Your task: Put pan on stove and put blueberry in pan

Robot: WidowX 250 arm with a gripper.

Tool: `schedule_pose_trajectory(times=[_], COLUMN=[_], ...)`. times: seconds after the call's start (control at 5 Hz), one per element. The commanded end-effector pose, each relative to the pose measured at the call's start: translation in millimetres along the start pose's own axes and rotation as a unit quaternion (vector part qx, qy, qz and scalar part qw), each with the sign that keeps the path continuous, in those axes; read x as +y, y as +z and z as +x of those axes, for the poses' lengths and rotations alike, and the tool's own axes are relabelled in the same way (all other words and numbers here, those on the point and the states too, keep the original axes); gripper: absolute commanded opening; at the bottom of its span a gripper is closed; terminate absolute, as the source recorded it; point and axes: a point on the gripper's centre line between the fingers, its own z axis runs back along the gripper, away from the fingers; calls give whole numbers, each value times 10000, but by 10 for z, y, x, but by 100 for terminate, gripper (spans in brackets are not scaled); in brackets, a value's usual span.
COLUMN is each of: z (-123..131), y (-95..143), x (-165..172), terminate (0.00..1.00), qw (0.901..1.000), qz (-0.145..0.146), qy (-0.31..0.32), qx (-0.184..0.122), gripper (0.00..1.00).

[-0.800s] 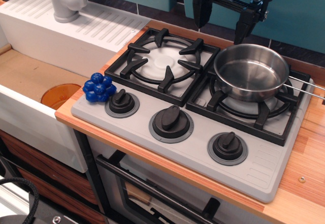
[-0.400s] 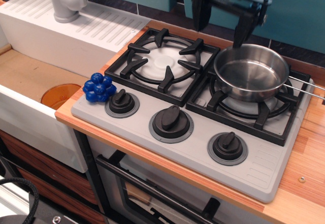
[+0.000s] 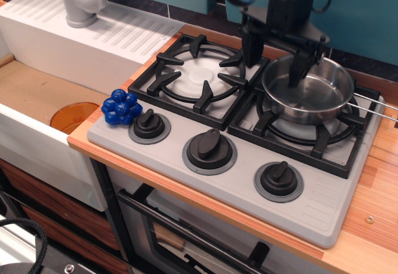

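Note:
The shiny steel pan [image 3: 316,95] sits on the right burner grate of the grey stove [image 3: 244,178], its wire handle pointing right. My gripper [image 3: 274,61] is open and hangs low over the pan's back-left rim. One finger is inside the bowl and the other is outside it, beside the left burner. Nothing is held between them. The blueberry [image 3: 122,107], a dark-blue cluster, lies on the stove's front-left corner next to the left knob [image 3: 149,125].
A white sink with a grey faucet [image 3: 81,0] lies to the left, with an orange disc [image 3: 71,116] in its basin. The wooden counter [image 3: 373,224] borders the stove on the right. A teal wall stands behind.
The gripper has come down and forward from above and behind the pan to straddle its back-left rim. Pan and blueberry have not moved.

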Motion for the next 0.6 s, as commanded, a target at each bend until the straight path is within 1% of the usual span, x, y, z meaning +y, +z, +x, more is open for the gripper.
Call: schedule_pose_trajectory(times=[0.0,0.2,0.4], z=[64,63,60], y=[-23,-51,-62], x=[38,49,45], terminate=[0,0,0], qw=[9996,9997,9996], qz=[145,142,65], qy=[128,212,200], qx=[-228,34,161], gripper=[100,0,0])
